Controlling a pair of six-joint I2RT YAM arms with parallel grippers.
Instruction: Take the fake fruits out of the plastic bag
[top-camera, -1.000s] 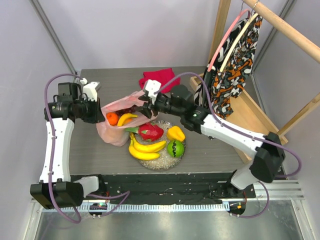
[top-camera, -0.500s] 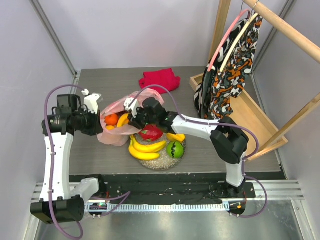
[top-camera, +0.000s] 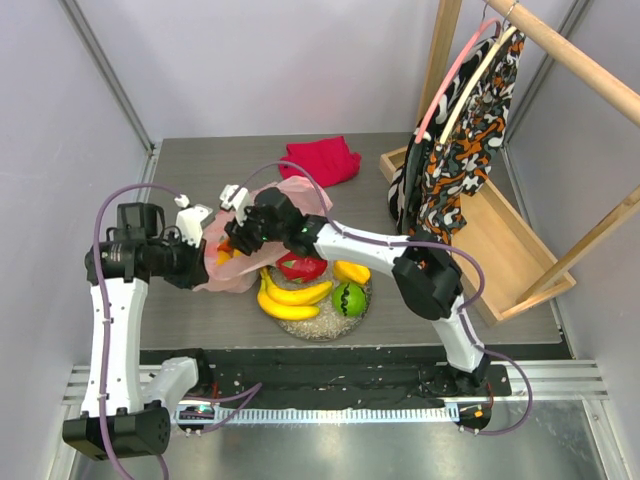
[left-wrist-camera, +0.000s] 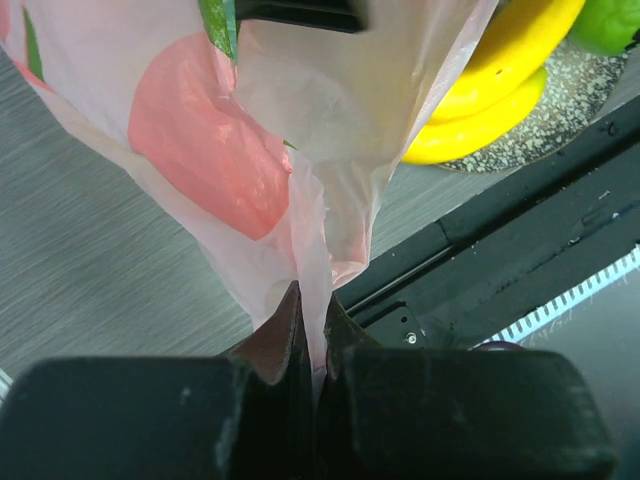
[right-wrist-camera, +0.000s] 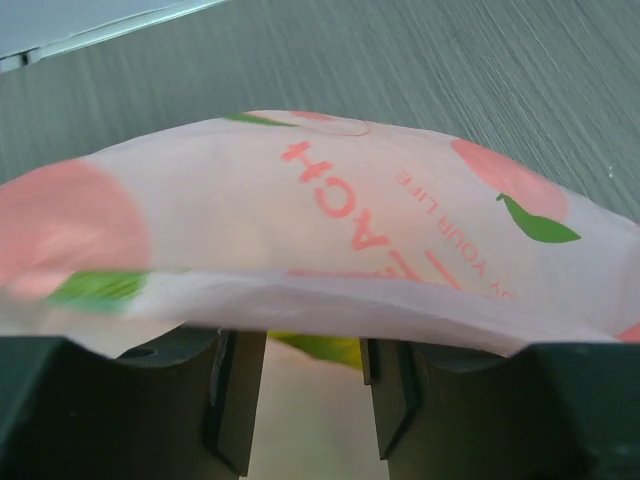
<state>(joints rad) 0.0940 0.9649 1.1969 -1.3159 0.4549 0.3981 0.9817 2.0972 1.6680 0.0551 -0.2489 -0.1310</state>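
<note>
Fake glossy plastic fruits mostly lie on the round glittery plate; a few are left in the thin pink plastic bag, left hand clamping its edge, right hand open inside.

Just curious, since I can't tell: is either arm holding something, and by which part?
The left fingers pinch the plastic bag by a thin fold of its film. The right fingers stand apart at the bag, gripping nothing visible.
</note>
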